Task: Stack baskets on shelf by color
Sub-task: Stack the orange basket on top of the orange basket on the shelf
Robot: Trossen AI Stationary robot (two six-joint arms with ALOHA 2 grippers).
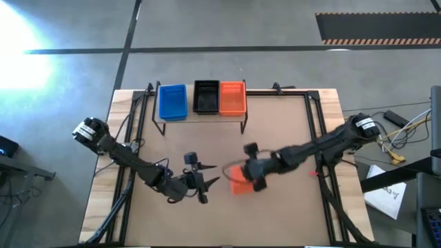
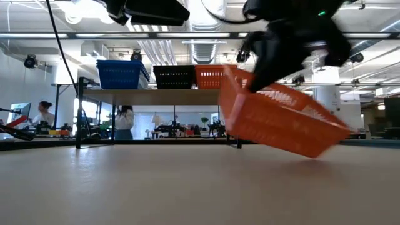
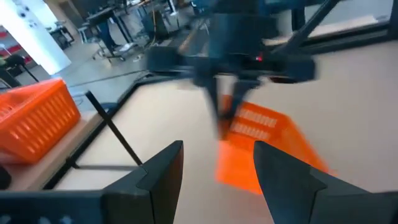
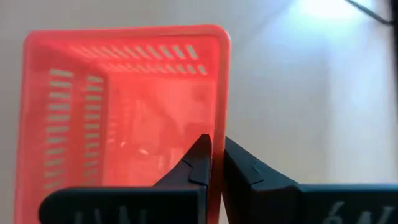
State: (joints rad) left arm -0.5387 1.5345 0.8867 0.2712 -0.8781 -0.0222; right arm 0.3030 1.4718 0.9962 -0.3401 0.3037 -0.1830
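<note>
The shelf (image 1: 201,118) stands at the table's far side and carries a blue basket (image 1: 172,102), a black basket (image 1: 205,96) and an orange basket (image 1: 233,98) side by side. My right gripper (image 1: 252,173) is shut on another orange basket (image 1: 238,182) near the table's middle; this basket also shows in the low view (image 2: 281,122). My left gripper (image 1: 201,180) is open and empty just left of that basket, its fingers (image 3: 163,171) pointing toward it. My right gripper pinches the rim of one side wall (image 4: 219,134) of the orange basket, one finger inside the basket and one outside. The fingers come from above, pointing down. The basket hangs tilted below them (image 2: 287,125), one end raised, low over the table.
Black frame rails (image 1: 318,131) run along the table's left and right sides. Bare tabletop (image 1: 275,131) lies between the shelf and the grippers. Cables and papers (image 1: 393,145) lie off the table's right edge. People stand in the room behind the shelf (image 2: 125,122).
</note>
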